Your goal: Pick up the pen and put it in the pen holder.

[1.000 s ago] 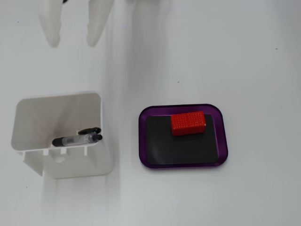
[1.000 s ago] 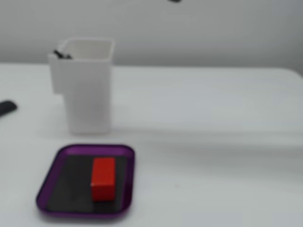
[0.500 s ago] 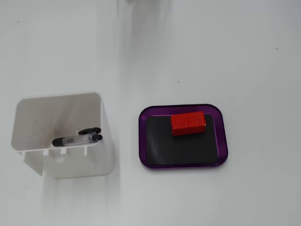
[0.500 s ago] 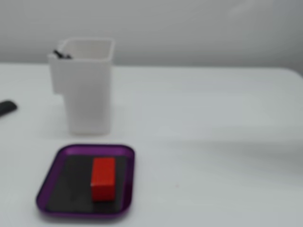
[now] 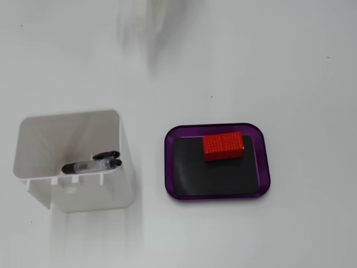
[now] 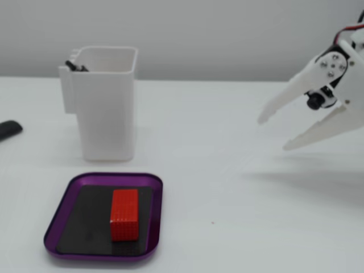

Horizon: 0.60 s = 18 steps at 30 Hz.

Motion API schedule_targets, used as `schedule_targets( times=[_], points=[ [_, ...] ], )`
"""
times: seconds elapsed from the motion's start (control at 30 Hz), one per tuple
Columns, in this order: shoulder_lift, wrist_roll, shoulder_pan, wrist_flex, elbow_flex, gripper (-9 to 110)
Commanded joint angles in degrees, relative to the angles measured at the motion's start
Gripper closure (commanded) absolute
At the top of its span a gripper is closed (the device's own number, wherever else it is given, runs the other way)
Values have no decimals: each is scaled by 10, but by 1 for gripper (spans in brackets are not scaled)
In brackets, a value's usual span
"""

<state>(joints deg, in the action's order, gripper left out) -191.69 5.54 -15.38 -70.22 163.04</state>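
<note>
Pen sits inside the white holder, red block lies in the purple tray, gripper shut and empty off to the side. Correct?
Not quite: the gripper is open, its jaws spread and empty, as the fixed view from the side shows. The pen is in the holder and the red block lies in the purple tray.

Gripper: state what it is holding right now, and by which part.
Nothing. The white two-finger gripper hangs open and empty over the table at the right of a fixed view. The clear-barrelled black-tipped pen sits inside the tall white plastic pen holder.
</note>
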Motion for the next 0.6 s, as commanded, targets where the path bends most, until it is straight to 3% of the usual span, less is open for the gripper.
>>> schedule_targets(
  times=[0.0, 0.57],
  points=[
    [-33, 2, -1, 3, 26, 87],
    [-37, -5, -1, 1, 110, 89]
  ],
)
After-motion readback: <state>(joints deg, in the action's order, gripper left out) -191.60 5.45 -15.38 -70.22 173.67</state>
